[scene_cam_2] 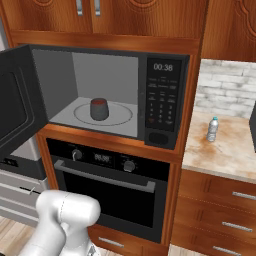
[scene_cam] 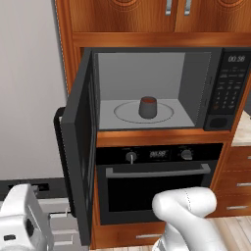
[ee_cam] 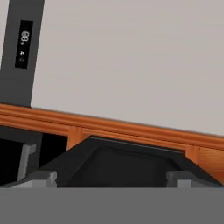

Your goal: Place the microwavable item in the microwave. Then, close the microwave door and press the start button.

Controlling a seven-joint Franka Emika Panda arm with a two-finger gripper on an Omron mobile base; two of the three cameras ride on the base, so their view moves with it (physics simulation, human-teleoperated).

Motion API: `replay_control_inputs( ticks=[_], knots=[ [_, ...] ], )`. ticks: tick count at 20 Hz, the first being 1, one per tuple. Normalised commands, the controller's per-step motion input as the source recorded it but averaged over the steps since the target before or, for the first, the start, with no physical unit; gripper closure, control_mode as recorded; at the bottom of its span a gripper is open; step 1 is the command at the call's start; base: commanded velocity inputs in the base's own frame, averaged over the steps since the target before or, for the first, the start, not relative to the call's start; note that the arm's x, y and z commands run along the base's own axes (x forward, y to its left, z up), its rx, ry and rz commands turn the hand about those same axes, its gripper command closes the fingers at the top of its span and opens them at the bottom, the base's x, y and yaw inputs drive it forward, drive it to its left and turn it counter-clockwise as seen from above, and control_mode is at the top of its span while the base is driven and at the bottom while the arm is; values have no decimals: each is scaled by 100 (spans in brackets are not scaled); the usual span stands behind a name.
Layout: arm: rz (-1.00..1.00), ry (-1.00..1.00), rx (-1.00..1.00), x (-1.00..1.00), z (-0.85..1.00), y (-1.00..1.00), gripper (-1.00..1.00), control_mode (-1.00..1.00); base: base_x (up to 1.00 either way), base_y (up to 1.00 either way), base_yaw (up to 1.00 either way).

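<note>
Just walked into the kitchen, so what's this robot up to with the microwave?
The dark mug already sits on the turntable inside the microwave. The microwave door stands wide open, swung out to the left. The hand is open and holds nothing. Closing the door and pressing start are not yet done.

The arm (scene_cam: 188, 215) is showing a smooth, glossy white shell with rounded joints. A white, boxy part (scene_cam: 19, 220) is carrying dark round details.
</note>
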Motion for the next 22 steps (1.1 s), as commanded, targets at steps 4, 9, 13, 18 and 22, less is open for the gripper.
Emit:
replay_control_inputs(
  ticks=[4,9,13,18,22],
  knots=[
    [8,-14,-26,83,-88,67,-100,-100,0,0,0],
    [2,0,-8,100,-42,34,-100,-100,0,0,0],
    [0,10,1,52,-3,-16,-100,-100,0,0,0],
    [-7,-10,6,-24,21,-94,-100,-100,0,0,0],
    [-16,-5,13,-9,29,-100,-100,-100,0,0,0]
  ],
)
